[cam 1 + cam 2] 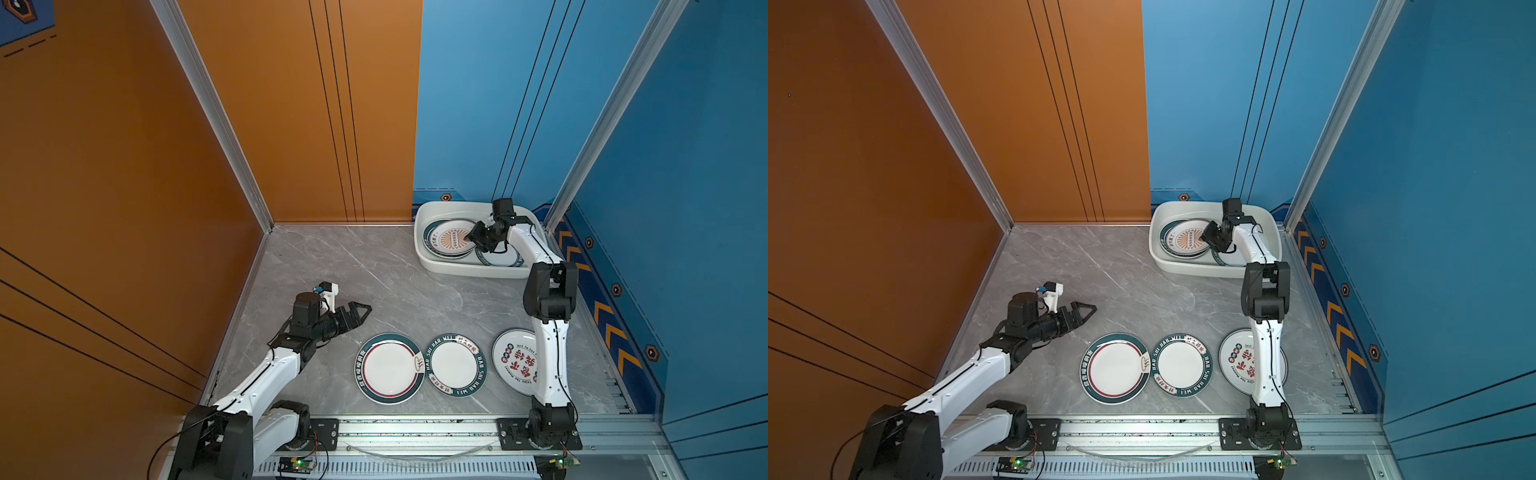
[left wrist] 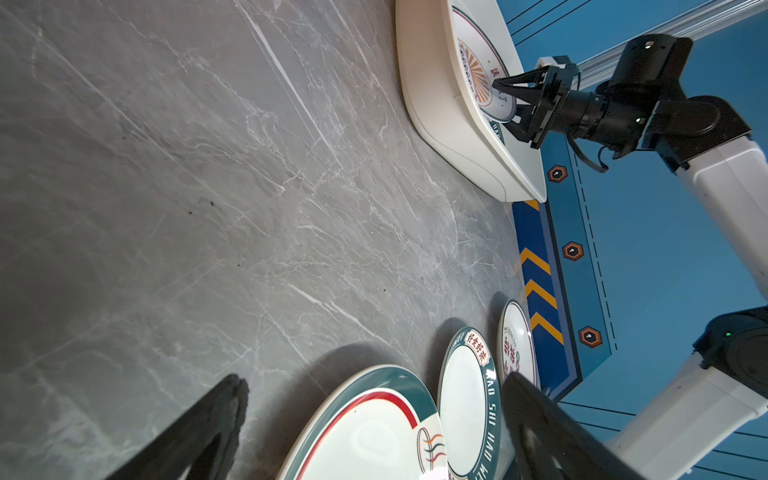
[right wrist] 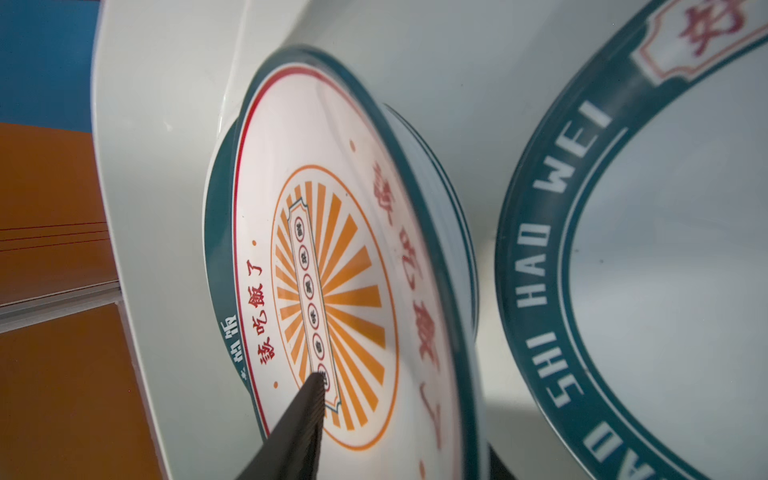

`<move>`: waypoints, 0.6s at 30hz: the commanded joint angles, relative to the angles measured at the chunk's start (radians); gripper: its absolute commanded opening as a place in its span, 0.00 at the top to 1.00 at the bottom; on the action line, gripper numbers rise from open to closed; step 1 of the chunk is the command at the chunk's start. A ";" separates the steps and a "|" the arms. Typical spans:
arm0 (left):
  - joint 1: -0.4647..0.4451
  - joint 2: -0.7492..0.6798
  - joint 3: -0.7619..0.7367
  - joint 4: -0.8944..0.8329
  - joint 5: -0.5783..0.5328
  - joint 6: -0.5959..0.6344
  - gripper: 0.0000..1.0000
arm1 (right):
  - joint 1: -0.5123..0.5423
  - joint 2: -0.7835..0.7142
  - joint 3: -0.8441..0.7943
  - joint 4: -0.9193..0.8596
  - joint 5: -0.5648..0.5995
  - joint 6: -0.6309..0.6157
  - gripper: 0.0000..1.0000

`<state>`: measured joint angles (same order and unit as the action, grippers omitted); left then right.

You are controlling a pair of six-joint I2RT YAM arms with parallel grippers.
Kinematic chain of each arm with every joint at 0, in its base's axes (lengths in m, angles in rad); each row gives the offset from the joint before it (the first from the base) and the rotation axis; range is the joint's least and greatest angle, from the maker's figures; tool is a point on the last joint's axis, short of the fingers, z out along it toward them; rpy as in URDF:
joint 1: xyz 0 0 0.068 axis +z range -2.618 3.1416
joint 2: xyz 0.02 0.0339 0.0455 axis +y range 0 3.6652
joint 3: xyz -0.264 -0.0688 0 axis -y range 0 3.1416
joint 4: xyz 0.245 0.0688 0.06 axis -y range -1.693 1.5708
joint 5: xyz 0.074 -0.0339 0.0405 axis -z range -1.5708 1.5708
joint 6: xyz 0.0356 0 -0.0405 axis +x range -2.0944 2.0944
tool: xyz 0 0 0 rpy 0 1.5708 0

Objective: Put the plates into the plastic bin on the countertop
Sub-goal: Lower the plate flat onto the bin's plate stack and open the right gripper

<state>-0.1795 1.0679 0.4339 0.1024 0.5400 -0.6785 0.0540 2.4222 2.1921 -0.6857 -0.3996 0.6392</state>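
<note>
With the red-ringed plate (image 1: 388, 368), HAO WEI plate (image 1: 454, 365) and red-character plate (image 1: 513, 359) waiting on the countertop (image 1: 374, 266) at 6 o'clock and my left pincer (image 1: 365, 308) spread empty at 9 o'clock, my right pincer (image 1: 468, 238), jaws parted astride the sunburst plate (image 1: 449, 240) in the plastic bin (image 1: 465, 269) at 1 o'clock, could snag its rim when withdrawing.

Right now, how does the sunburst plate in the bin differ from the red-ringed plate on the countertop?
The sunburst plate lies atop other plates inside the plastic bin; the red-ringed plate lies flat on the countertop. The sunburst plate's centre is printed, the red-ringed plate's blank. Both are round, white, green-rimmed.
</note>
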 commanded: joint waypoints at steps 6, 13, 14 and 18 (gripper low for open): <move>-0.043 -0.049 0.039 -0.191 -0.123 0.076 0.02 | 0.039 0.026 0.093 -0.138 0.144 -0.103 0.53; -0.061 -0.105 0.017 -0.260 -0.167 0.082 0.02 | 0.050 0.015 0.097 -0.160 0.217 -0.135 0.51; -0.063 -0.108 0.017 -0.268 -0.170 0.085 0.02 | 0.049 0.013 0.097 -0.163 0.224 -0.138 0.51; -0.069 -0.114 0.012 -0.268 -0.171 0.082 0.02 | 0.050 0.009 0.088 -0.167 0.231 -0.147 0.51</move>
<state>-0.2382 0.9653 0.4484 -0.1265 0.3954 -0.6170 0.0959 2.4222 2.2581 -0.8211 -0.2081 0.5224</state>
